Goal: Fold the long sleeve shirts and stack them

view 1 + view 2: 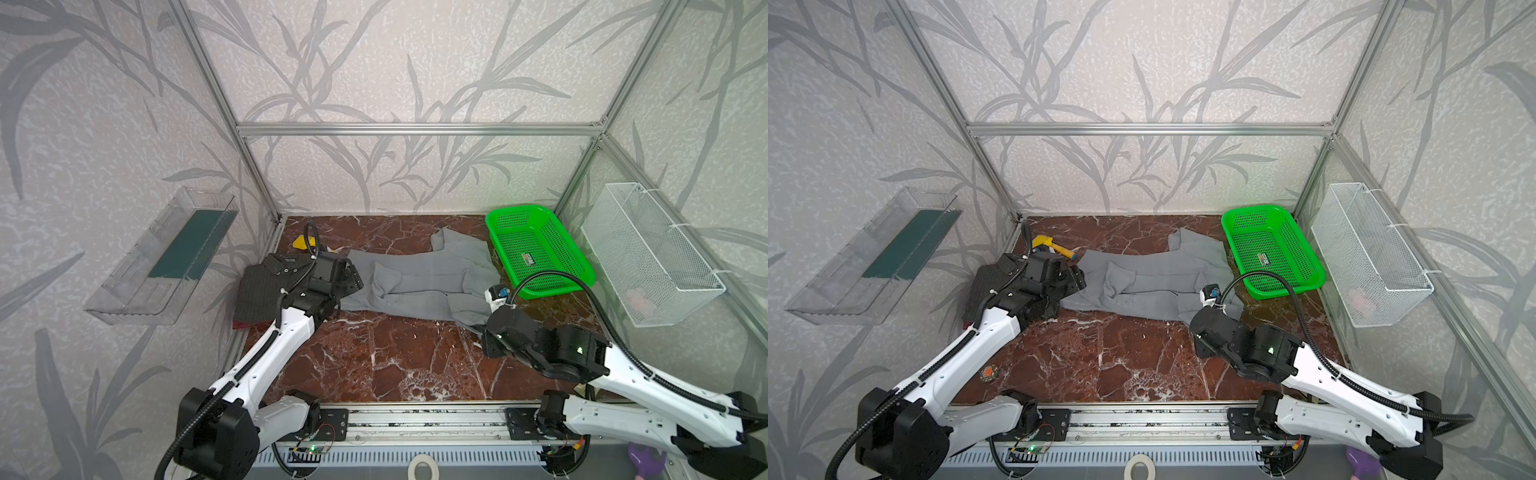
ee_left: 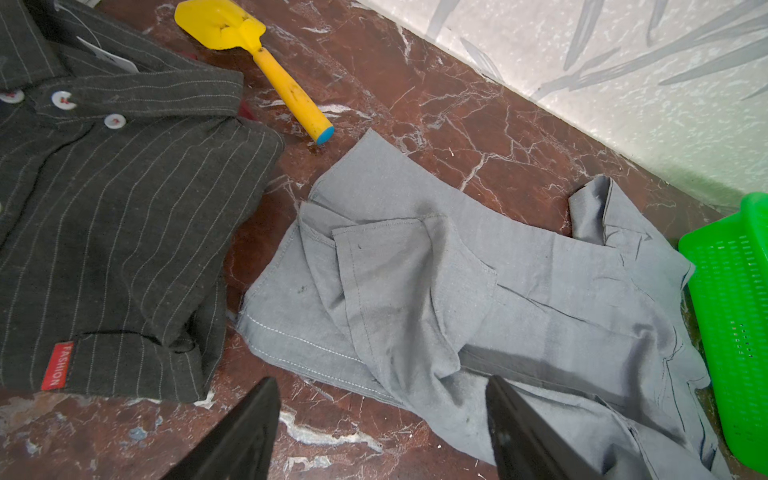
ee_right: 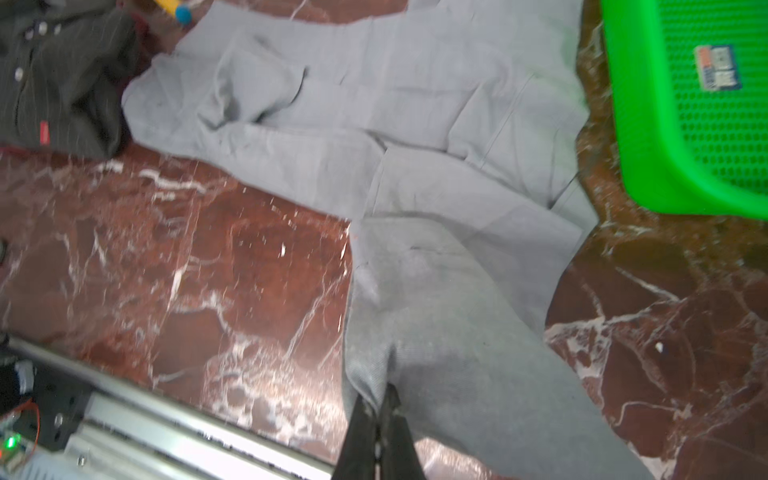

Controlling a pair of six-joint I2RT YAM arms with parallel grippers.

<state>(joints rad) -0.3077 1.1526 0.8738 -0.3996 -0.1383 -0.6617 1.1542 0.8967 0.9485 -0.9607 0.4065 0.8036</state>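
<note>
- in both top views: the step looks to be folding the grey shirt. both arms should raise its near edge together and level. it lies creased across the middle of the frame, between the folded pinstriped shirt at left and the green basket at right. a dark red garment peeks out beneath the pinstriped one.
- left wrist: the left gripper, at the bottom edge, has its jaws wide apart and holds nothing. it should come down on the stitched hem alone, clear of the pinstriped shirt at left. the grey cloth is thin, with a sleeve folded over the body.
- right wrist: the right gripper, at bottom centre, is pinched on a grey fold. pull gently so the cloth does not slip. this view is blurred.
</note>
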